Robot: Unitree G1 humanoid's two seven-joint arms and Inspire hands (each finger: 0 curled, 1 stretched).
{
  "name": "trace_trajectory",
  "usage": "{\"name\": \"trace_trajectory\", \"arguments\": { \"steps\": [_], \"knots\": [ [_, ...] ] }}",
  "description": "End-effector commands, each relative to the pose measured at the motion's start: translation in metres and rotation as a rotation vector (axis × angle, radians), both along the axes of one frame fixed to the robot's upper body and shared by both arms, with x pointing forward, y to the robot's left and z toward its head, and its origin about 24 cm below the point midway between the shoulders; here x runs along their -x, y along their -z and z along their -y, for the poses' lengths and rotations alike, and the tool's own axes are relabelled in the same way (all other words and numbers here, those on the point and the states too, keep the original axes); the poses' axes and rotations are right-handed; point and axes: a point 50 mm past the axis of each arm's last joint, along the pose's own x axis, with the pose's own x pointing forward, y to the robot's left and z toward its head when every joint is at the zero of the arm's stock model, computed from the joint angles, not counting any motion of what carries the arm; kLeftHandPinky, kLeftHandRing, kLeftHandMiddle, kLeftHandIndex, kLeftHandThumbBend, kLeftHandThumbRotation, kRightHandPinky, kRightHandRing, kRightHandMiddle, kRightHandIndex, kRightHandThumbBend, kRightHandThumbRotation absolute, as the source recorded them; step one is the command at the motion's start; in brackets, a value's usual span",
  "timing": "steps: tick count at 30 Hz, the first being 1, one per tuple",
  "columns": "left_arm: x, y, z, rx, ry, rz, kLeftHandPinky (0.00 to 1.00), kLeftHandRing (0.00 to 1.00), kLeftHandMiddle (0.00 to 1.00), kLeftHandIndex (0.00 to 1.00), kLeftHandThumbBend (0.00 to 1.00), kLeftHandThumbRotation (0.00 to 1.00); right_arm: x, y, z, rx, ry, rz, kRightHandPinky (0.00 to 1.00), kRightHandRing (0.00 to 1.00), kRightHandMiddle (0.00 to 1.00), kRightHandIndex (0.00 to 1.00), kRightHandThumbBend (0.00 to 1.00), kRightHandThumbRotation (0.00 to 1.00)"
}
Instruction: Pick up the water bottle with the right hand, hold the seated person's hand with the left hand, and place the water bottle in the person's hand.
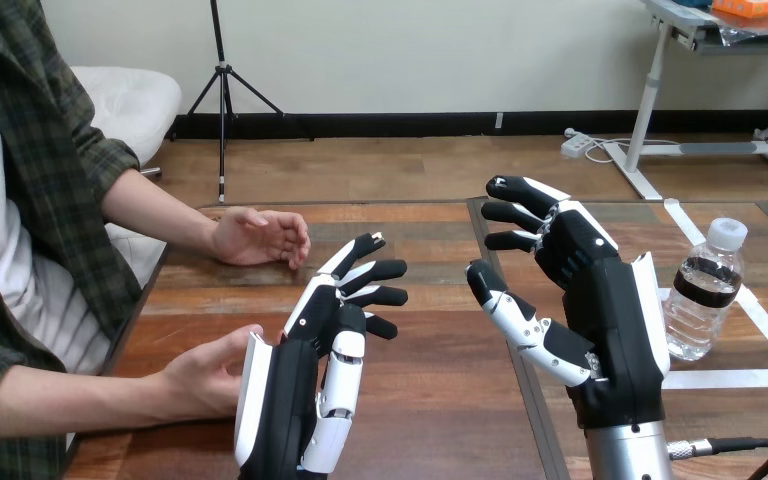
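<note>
A clear water bottle with a white cap and dark label stands upright on the table at the right. My right hand is raised just left of it, fingers spread and open, not touching it. My left hand is up at the lower middle, fingers straight and open, holding nothing. The person's hand at the lower left rests on the table right beside my left hand's back; I cannot tell if they touch. The person's other hand lies on the table farther back, fingers loosely curled.
The wooden table has a dark seam down its middle and white tape lines around the bottle. The person sits along the left edge.
</note>
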Motion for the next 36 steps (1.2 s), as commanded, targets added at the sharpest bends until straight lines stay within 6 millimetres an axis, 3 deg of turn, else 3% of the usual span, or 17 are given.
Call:
{"name": "trace_trajectory", "arguments": {
  "steps": [1, 24, 36],
  "knots": [
    [-0.006, -0.011, 0.001, 0.011, -0.003, 0.065, 0.53, 0.67, 0.74, 0.83, 0.08, 1.0, -0.012, -0.018, -0.005, -0.005, -0.025, 0.089, 0.64, 0.75, 0.79, 0.74, 0.52, 0.17],
    [-0.007, -0.012, 0.001, 0.004, 0.001, 0.067, 0.52, 0.66, 0.74, 0.83, 0.08, 1.0, -0.014, -0.021, -0.004, 0.003, -0.027, 0.1, 0.64, 0.74, 0.8, 0.75, 0.53, 0.13],
    [-0.009, -0.012, 0.001, 0.002, 0.003, 0.074, 0.52, 0.66, 0.74, 0.83, 0.07, 1.0, -0.018, -0.029, 0.001, -0.043, -0.04, 0.14, 0.67, 0.77, 0.81, 0.76, 0.59, 0.02]
  ]
}}
